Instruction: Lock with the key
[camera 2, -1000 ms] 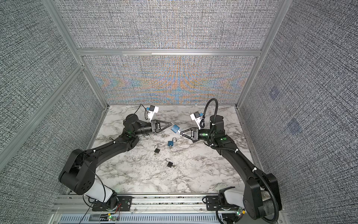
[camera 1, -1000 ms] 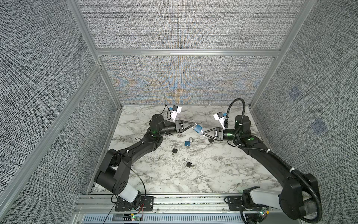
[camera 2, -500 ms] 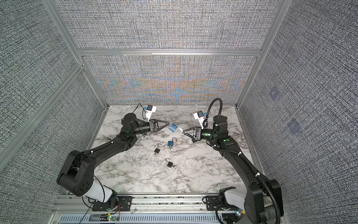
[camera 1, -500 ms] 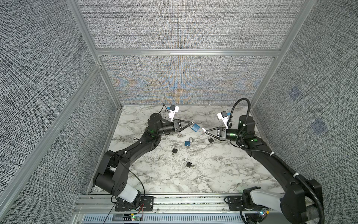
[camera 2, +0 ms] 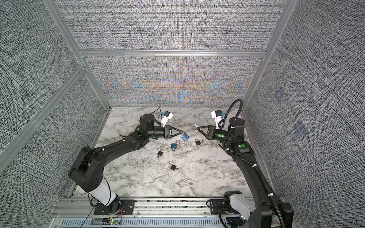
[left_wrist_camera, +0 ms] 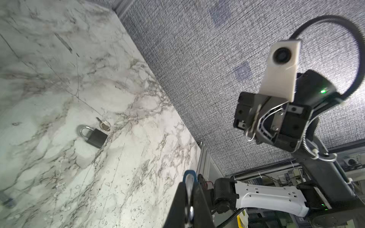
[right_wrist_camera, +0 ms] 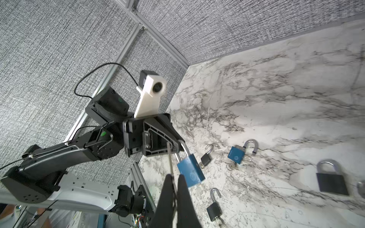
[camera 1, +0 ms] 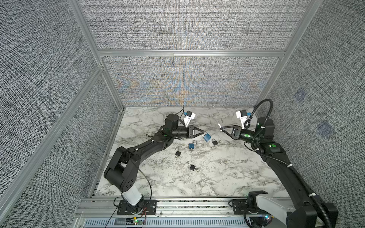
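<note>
My left gripper (camera 1: 203, 133) (camera 2: 181, 133) is shut on the silver shackle of a blue padlock (camera 1: 206, 136) (camera 2: 185, 136) (right_wrist_camera: 190, 169), which hangs tilted above the marble. In the left wrist view the shackle shows between the pads (left_wrist_camera: 197, 194), with only the padlock's blue edge (left_wrist_camera: 184, 174) beyond them. My right gripper (camera 1: 220, 128) (camera 2: 198, 128) (right_wrist_camera: 174, 180) is shut on a thin silver key (right_wrist_camera: 169, 159) (camera 1: 218, 125), its blade sticking out toward the padlock. A clear gap separates key and padlock.
On the marble table (camera 1: 217, 177) lie a small open blue padlock (camera 1: 191, 145) (right_wrist_camera: 236, 155), a shut black padlock with keys (camera 1: 214, 141) (left_wrist_camera: 95, 137), and two open black padlocks (camera 1: 178, 153) (camera 1: 192, 166). Fabric walls enclose three sides.
My right gripper with the key has drawn back to the right and away from the blue padlock, opening a gap. The left gripper and padlock shifted slightly right and forward.
</note>
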You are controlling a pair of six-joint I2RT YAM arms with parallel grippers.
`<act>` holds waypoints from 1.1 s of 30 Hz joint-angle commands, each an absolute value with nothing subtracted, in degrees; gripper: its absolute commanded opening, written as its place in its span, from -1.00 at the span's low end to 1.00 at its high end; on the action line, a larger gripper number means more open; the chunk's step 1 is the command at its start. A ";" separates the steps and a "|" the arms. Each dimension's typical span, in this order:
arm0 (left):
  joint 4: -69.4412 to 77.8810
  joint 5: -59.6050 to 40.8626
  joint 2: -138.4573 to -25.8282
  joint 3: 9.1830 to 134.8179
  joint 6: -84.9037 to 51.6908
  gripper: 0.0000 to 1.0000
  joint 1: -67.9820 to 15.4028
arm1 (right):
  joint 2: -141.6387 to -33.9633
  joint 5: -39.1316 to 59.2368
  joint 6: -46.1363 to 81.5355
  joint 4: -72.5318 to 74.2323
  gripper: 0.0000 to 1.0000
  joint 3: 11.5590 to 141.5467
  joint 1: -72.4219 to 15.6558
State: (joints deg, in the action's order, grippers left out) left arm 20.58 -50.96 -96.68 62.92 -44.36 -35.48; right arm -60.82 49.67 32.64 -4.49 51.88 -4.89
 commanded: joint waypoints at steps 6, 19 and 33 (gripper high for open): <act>12.17 -50.11 -103.93 68.81 -38.31 -1.00 -39.15 | -59.19 48.57 33.49 -9.26 -1.00 51.83 -1.38; 0.05 -49.13 -119.41 81.66 -32.86 -1.00 -44.01 | -58.10 49.82 31.64 -10.77 -1.00 50.55 1.03; -10.35 -48.82 -131.43 94.04 -30.16 -1.00 -47.31 | -59.04 51.11 31.46 -9.50 -1.00 49.87 1.89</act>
